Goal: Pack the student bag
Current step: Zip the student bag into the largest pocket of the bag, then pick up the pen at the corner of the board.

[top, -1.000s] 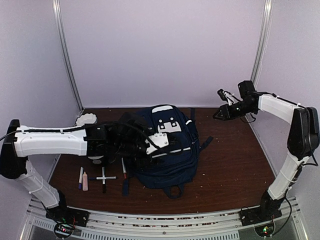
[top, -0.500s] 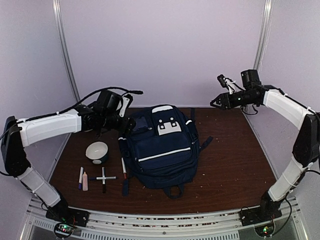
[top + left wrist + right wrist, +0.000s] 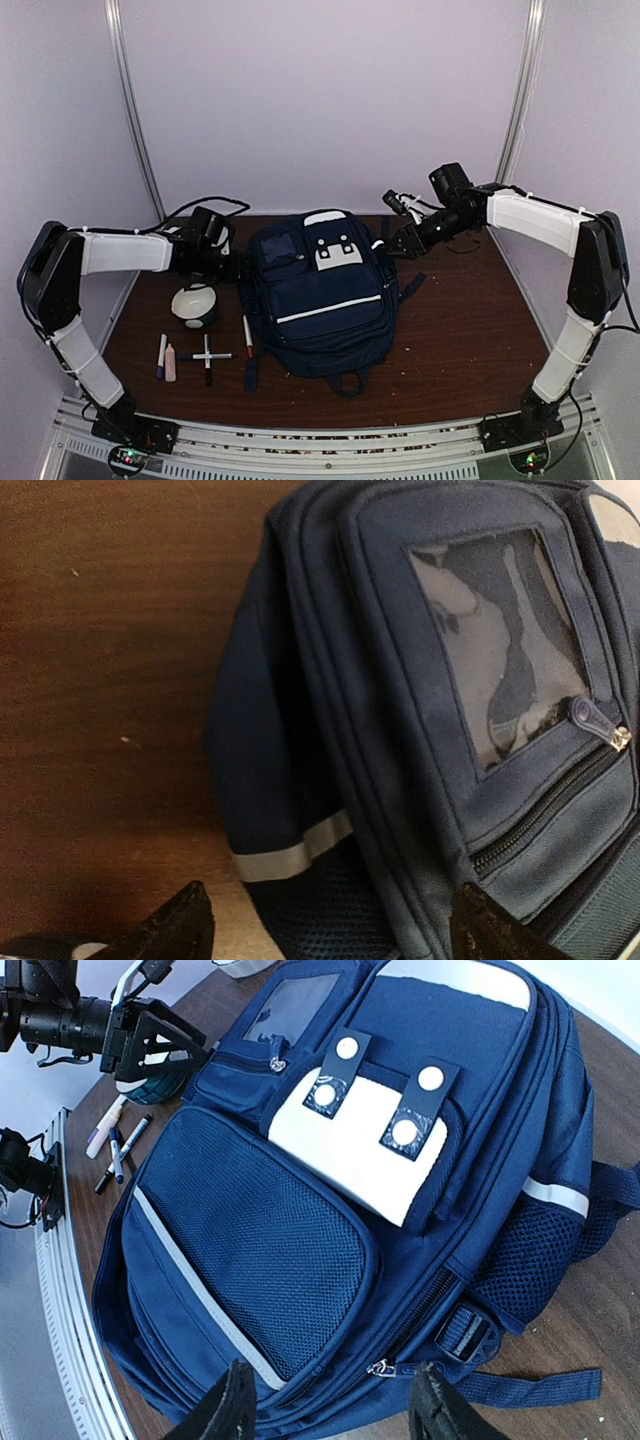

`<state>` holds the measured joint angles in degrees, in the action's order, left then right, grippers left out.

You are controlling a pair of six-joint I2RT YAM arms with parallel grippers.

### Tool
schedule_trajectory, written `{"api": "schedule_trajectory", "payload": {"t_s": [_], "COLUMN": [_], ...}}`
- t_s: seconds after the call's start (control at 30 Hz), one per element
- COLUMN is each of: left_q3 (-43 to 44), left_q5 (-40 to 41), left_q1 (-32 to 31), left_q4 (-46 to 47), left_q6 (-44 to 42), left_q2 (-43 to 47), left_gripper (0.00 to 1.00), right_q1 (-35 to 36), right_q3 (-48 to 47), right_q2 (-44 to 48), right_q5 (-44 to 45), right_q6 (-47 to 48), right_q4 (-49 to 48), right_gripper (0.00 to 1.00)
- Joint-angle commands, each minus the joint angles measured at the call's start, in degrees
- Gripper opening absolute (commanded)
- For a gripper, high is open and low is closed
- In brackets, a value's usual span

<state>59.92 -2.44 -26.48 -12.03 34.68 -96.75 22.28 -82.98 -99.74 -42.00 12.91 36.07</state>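
The student bag [image 3: 322, 290], navy with white stripes and patches, lies flat in the middle of the table, all zips shut. My left gripper [image 3: 240, 270] is open and empty beside the bag's upper left side. In the left wrist view its fingertips [image 3: 188, 918] straddle the bag's side panel [image 3: 300, 780] near a clear window pocket [image 3: 505, 650]. My right gripper [image 3: 393, 245] is open and empty above the bag's upper right edge. In the right wrist view [image 3: 335, 1380] its jaws hover over a side zip pull [image 3: 378, 1367].
A white and teal bowl [image 3: 195, 305] stands left of the bag. Markers [image 3: 162, 355], crossed pens [image 3: 207, 354] and a red-tipped pen [image 3: 247, 335] lie at the front left. A dark strap [image 3: 411, 285] trails right of the bag. Walls enclose the back and sides.
My left arm has pulled off the bag, swung up and back, then lowered to the bag's upper left side. My right arm has moved left and down toward the bag's upper right edge.
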Motion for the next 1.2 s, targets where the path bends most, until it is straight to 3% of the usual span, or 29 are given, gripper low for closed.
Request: {"api": "schedule_trajectory", "payload": {"t_s": [0.0,0.27,0.5,0.63,0.9,1.17], "left_q3": [-2.11,1.9,14.99,20.19,14.57,6.69], "left_q5": [-9.35,-13.37,-14.65,-13.11,-3.55,-1.07], "left_q1": [-0.45,-5.35,-9.14,-9.16,-9.17,-12.25], "left_q4": [8.65,14.32,16.02,12.54,0.51,-7.97], "left_q6": [6.05,8.29,7.78,4.96,-10.49,-30.12], "left_q2": [-1.96,-8.67,-18.14,-19.65,-5.62,11.86], "left_gripper": [0.83,0.78,0.75,0.74,0.75,0.74], "right_q1": [-0.26,0.12,0.07,0.17,-0.52,-0.23], "right_q3": [0.06,0.85,4.11,4.64,2.57,7.74], "right_q2": [-0.3,1.78,5.14,6.53,13.5,18.6], "right_q5": [-0.86,0.62,3.26,2.59,2.36,4.3], "right_q6": [1.04,8.04,9.76,9.89,12.37,18.23], "right_q4": [1.81,9.68,10.99,11.73,14.4,11.66], "right_gripper": [0.52,0.52,0.53,0.53,0.53,0.53]}}
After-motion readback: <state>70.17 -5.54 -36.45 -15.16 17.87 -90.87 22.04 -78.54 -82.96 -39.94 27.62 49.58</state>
